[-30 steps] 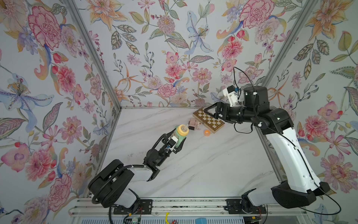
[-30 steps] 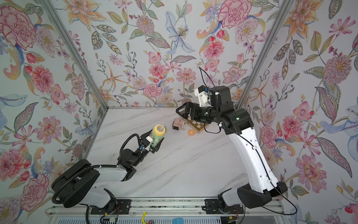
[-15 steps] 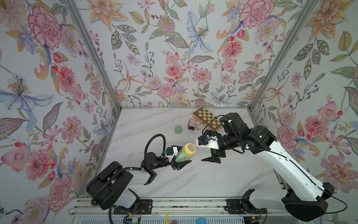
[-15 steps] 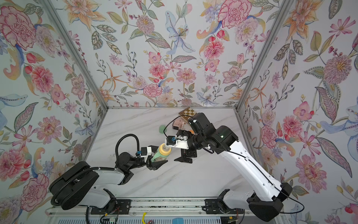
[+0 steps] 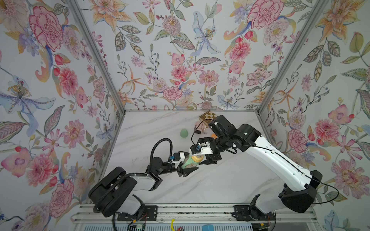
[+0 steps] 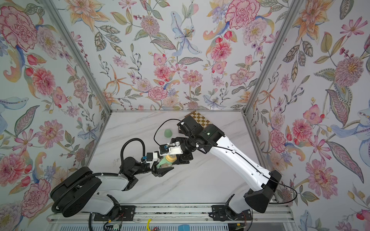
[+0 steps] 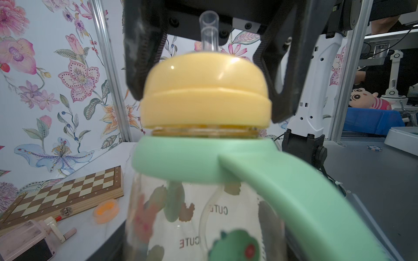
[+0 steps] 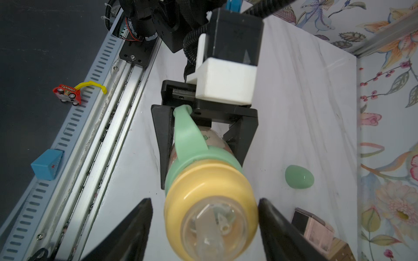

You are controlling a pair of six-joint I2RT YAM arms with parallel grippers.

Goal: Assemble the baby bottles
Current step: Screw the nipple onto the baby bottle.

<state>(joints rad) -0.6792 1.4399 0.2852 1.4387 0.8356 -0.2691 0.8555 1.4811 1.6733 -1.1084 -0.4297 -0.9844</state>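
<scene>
— Moved since a second ago?

— Plenty. Swung the right gripper (image 8: 209, 226) away from the chessboard (image 5: 208, 116) in the back corner and down to mid-tabletop. Carried the baby bottle (image 5: 190, 163) forward in the left gripper (image 5: 187, 166) to meet it.

— Holding what now?

— On the left: clamped tight across the clear printed body, below the mint-green collar (image 7: 192, 158), with one collar handle reaching back toward the gripper's base. On the right: spread either side of the yellow nipple ring (image 8: 210, 187), very close, with a sliver of gap on one side in the right wrist view. Not clamped.

— Bottle's position?

— Tilted, off the surface, between the two grippers near the middle, ring end toward the right arm. Neck threads showing just under the ring.

— Rest of the surface?

— White, marble-veined tabletop (image 5: 220, 180). Mint-green dome cap (image 5: 183, 133) alone on it, toward the back, well apart from the bottle. Behind that, the chessboard near the rear wall, a pink-and-black boxy device with a crank handle just in front, a small orange ring (image 7: 106, 210) beside.

— Room?

— Boxed in on three sides by floral wallpaper (image 5: 180, 50) with metal corner posts. Open at the front, along a slotted rail (image 8: 74, 144) carrying a red toy truck (image 8: 67, 93) and a blue block (image 8: 47, 163).
</scene>
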